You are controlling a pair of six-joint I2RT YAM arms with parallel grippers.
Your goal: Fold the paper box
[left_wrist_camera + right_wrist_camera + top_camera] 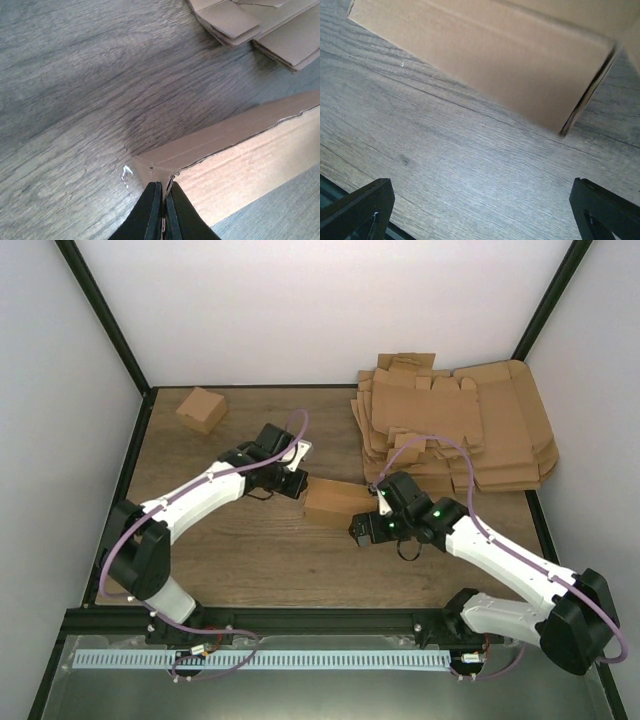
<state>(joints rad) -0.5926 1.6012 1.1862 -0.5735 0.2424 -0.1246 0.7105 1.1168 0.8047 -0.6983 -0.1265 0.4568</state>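
The left jaws are pressed together on a thin cardboard edge at the left-end corner of the box (335,504), pinching it. The right jaws stand wide apart and hold nothing.

The box sits mid-desk (250,560) between the two arms and is already raised into an oblong, walled form. The blanks (470,430) lie close behind it, at the back right. The right jaws hover just beside its right end, touching nothing, with the box ahead of them.

The step looks like closing up the ends, with the left side anchoring. A dark gap at the right end suggests a flap (590,95) not fully seated. Next, the right jaws should probably press that flap home, gently, since a push could slip the thin pinch.
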